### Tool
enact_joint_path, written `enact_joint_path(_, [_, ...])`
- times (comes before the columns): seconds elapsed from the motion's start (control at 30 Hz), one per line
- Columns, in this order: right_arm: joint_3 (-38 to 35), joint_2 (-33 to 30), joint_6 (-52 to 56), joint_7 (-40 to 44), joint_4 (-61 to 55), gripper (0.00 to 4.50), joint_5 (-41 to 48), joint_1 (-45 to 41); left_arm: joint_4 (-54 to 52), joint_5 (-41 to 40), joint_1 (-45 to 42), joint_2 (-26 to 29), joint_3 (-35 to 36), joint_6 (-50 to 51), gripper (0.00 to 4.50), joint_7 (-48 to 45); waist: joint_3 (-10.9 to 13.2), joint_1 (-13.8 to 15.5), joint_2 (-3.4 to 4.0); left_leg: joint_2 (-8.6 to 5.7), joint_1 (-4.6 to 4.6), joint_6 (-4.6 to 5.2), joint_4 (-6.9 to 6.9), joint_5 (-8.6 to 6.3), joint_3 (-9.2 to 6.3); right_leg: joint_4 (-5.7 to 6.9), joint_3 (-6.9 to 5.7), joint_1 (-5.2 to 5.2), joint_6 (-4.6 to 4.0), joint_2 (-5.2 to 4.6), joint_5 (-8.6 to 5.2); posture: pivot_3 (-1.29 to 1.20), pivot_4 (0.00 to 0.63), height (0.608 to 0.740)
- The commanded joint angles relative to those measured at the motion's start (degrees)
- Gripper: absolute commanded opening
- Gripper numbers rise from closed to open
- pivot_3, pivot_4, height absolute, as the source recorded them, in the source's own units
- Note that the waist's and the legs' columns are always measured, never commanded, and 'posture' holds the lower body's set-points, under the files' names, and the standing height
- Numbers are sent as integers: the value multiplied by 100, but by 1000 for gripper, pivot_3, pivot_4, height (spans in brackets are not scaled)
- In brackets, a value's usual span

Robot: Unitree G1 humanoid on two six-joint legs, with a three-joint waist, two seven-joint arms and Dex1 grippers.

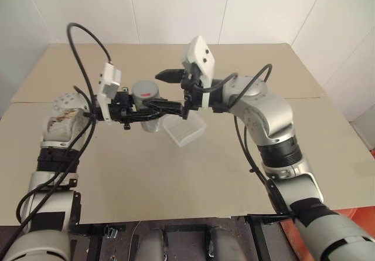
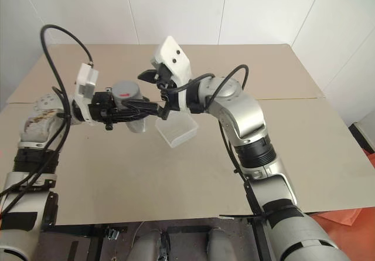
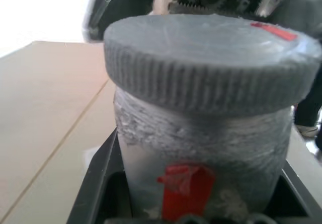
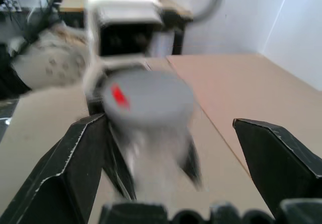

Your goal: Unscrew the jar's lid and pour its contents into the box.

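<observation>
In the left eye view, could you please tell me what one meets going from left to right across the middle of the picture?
Left gripper shut on the jar → jar with its grey lid on → box on the table → open right gripper reaches in from the right.

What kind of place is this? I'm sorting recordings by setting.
Probably a robot test room, not a home: a bare tan table against plain white walls, with just a jar and a small plastic box out.
</observation>
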Motion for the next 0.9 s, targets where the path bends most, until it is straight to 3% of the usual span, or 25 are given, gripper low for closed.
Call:
enact_joint_path(0.03, [-414,-243,-154,-161,157,4470,-91,-61,-420,-206,59,125,215,15,1925,-143,0,31,0,-1,0,0,1,0,1,-1,0,0,0,-1,0,0,150,740])
enact_joint_path(0.3, [-411,-458,-4,165,-521,4470,212,269,-505,-165,248,85,239,0,1925,-22,0,23,0,0,-1,1,-1,-1,1,-1,-1,-1,0,0,0,0,150,740])
enact_joint_path(0.5, [-201,-87,281,208,-1262,4470,615,252,-222,5,38,-330,56,-184,1925,158,0,15,0,0,1,1,0,-1,-2,2,0,0,0,0,0,0,150,740])
enact_joint_path(0.9, [258,756,-116,-456,-375,4470,-82,-248,-50,105,-239,-668,-44,-324,1925,66,0,18,0,-2,0,-2,2,2,-2,3,-3,1,0,0,0,0,150,740])
